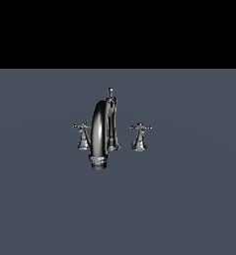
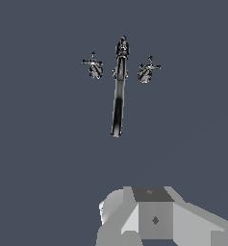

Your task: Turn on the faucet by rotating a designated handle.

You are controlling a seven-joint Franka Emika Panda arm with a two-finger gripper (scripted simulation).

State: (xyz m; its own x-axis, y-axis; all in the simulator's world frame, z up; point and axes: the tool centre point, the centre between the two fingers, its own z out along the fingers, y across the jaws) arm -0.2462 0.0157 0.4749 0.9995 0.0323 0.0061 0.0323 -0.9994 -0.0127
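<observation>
The faucet (image 1: 100,134) stands untouched, its handle (image 1: 140,136) (cross-shaped) upright

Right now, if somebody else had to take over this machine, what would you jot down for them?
Gripper: only part of its grey body shows in the wrist view; fingers are out of sight, so open or shut cannot be told. It holds nothing visible and is well away from the faucet.
Things: the faucet stands on the plain grey surface. The handle to turn is the small cross on the exterior view's right; a matching cross handle sits on the exterior view's left, and the thin knob-topped rod rises behind the spout.
Done: nothing yet, handle untouched.
Left: approach, grip the handle and rotate it.
</observation>
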